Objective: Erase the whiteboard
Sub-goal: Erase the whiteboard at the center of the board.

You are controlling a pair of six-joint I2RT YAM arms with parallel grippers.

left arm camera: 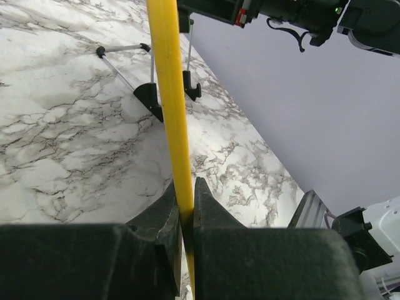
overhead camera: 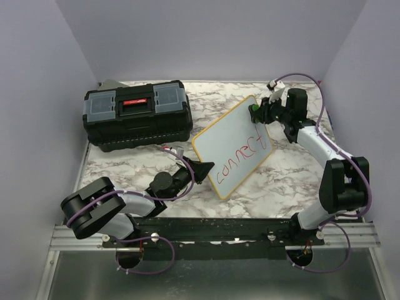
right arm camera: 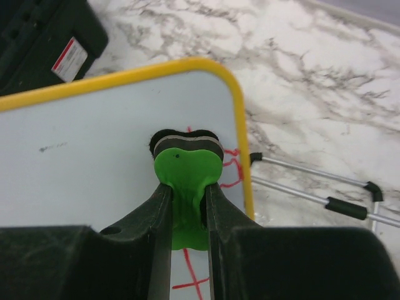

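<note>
The whiteboard [overhead camera: 232, 145], white with a yellow frame, stands tilted mid-table and bears red handwriting [overhead camera: 240, 159]. My left gripper [overhead camera: 201, 170] is shut on its yellow frame edge [left arm camera: 170, 94] at the lower left side. My right gripper [overhead camera: 261, 114] is shut on a green eraser [right arm camera: 186, 178] with a black felt pad, pressed against the board's upper right corner [right arm camera: 125, 156] next to red marks. The board's black feet and wire stand [left arm camera: 150, 94] show behind it.
A black toolbox [overhead camera: 137, 114] with grey lid compartments sits at the back left of the marble table [overhead camera: 294, 175]. Lilac walls enclose the sides and back. The stand's metal legs [right arm camera: 319, 187] lie right of the board.
</note>
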